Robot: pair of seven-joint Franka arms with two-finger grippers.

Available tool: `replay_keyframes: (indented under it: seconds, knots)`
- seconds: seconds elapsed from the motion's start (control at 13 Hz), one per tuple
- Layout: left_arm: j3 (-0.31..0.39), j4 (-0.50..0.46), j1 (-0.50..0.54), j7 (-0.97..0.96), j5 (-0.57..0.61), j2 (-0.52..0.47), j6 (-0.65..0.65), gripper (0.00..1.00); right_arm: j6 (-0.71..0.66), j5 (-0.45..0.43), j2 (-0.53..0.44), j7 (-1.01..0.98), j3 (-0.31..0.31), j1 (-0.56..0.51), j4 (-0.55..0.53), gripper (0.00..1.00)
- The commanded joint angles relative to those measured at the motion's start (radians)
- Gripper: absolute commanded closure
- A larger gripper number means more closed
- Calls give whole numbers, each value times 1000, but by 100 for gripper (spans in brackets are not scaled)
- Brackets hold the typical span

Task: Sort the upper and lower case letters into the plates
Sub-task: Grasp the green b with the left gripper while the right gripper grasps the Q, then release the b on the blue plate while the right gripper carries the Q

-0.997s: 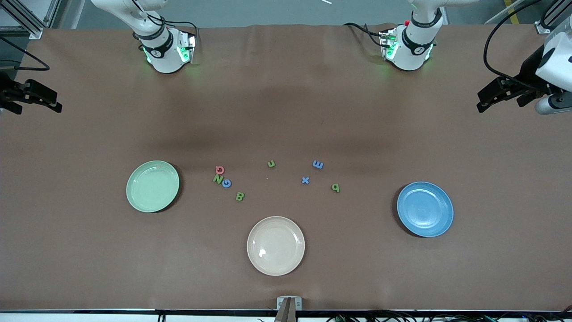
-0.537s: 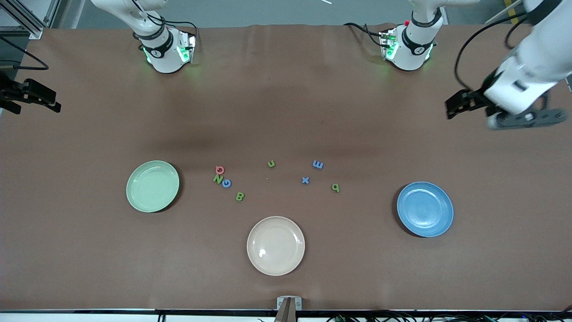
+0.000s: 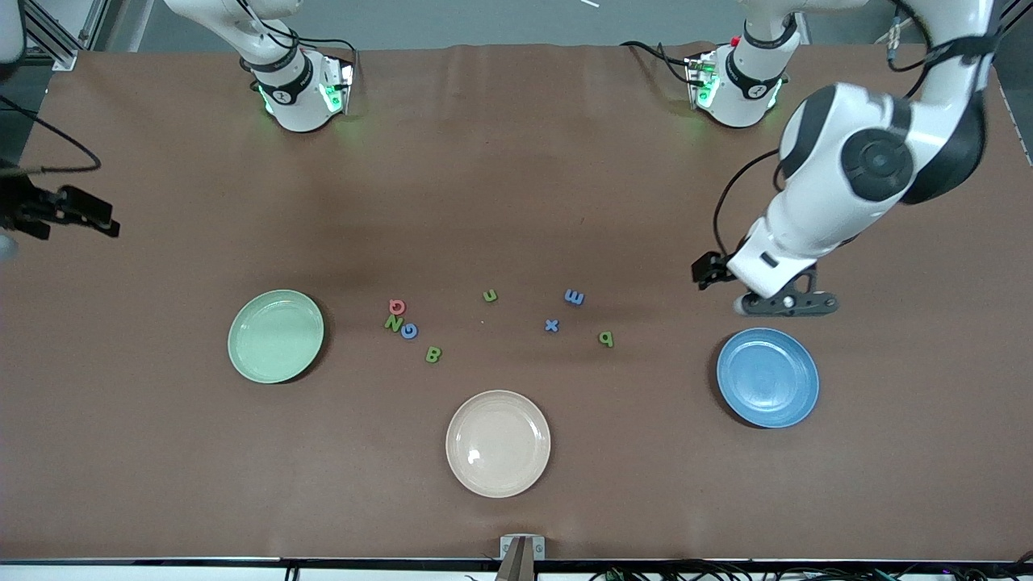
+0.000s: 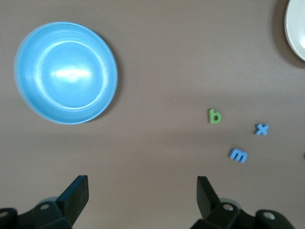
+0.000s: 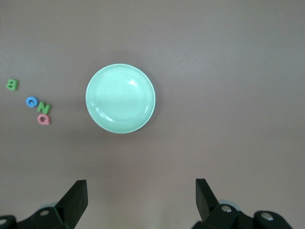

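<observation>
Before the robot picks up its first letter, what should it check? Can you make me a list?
1. Left gripper open and holding nothing: ok.
2. Right gripper open and holding nothing: ok; it is up over the table's right-arm end.
3. Blue plate has nothing in it: ok.
4. Pale green plate has nothing in it: ok.
5. Green b, blue x and blue m lie apart, easy to pinch: ok.
6. Red Q, green N and blue G sit packed together: not ok.
</observation>
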Motion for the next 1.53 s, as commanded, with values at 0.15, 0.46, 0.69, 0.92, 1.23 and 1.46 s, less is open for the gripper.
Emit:
replay_keyframes:
  seconds: [0.15,0.46,0.69,0.92,1.23,1.46]
  knots:
    - [-2,13,-114,-192,0,196,253,2,77,31,125,17,6,-3,14,0]
    - [7,54,-173,-217,9,350,359,24,178,151,179,232,9,108,-25,0]
    - [9,143,-205,-277,106,454,359,33,328,153,223,443,9,265,-110,0]
    - [10,195,-223,-341,166,515,359,43,494,151,292,446,9,391,-199,0]
    - [28,203,-245,-342,167,546,359,51,817,141,354,569,8,527,-386,0]
    - [45,201,-250,-342,172,548,353,51,902,141,402,604,6,570,-420,0]
